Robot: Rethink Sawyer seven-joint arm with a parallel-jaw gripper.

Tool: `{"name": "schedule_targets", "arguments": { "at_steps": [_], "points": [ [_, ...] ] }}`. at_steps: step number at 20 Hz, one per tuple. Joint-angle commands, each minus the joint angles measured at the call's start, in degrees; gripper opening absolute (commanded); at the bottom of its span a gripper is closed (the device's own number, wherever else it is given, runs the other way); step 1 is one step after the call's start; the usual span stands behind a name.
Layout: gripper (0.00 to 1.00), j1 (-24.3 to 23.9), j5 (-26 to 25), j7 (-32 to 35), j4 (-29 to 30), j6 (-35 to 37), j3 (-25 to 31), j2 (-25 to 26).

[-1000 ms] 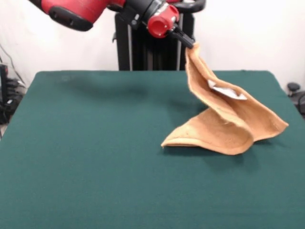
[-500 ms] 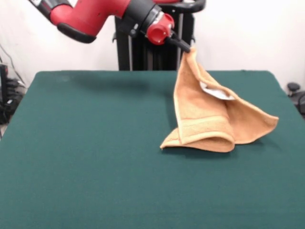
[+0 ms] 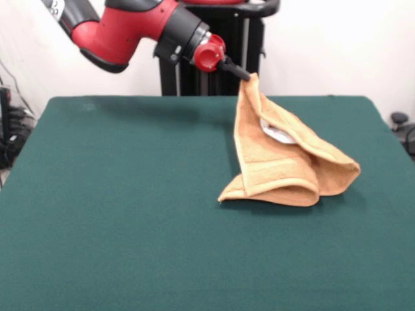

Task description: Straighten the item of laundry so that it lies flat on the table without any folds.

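Dragging: the claw (image 3: 244, 76) grips one corner of the towel (image 3: 285, 165), held well above the surface (image 3: 117, 214).
Change: against the earlier front views, the claw and the raised corner sit further left and a little lower, and the arm (image 3: 139, 29) reaches across from the left.
Towel shape: the outer right corner, spread wide a second ago, is now drawn in, so the bundle is narrower; a folded band edge faces the camera and the white tag (image 3: 275, 133) is half tucked inside.
Where: the lower part rests right of centre on the surface, the rest hanging from the held corner.
Meaning: by my judgement the pull is bunching the cloth rather than opening it, so folds remain and flattening is far off.
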Motion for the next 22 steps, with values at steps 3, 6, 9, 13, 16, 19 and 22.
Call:
{"name": "schedule_targets", "arguments": {
  "at_steps": [3,6,9,13,16,19,22],
  "points": [
    [0.00,2.2,3.4,-22.3,-14.1,10.8,-5.7,3.3],
    [0.00,2.1,4.0,-24.1,-14.9,11.3,-6.2,3.4],
    [0.00,2.4,4.6,-26.4,-15.3,12.5,-6.6,3.1],
    [0.00,3.4,4.9,-25.4,-13.3,11.8,-5.5,2.5],
    [0.00,4.0,4.0,-24.7,-11.0,10.3,-4.6,2.0],
    [0.00,4.6,3.1,-22.8,-8.8,7.9,-3.7,2.0],
    [0.00,6.3,1.2,-19.7,-6.7,5.0,-3.0,1.3]
  ]
}}
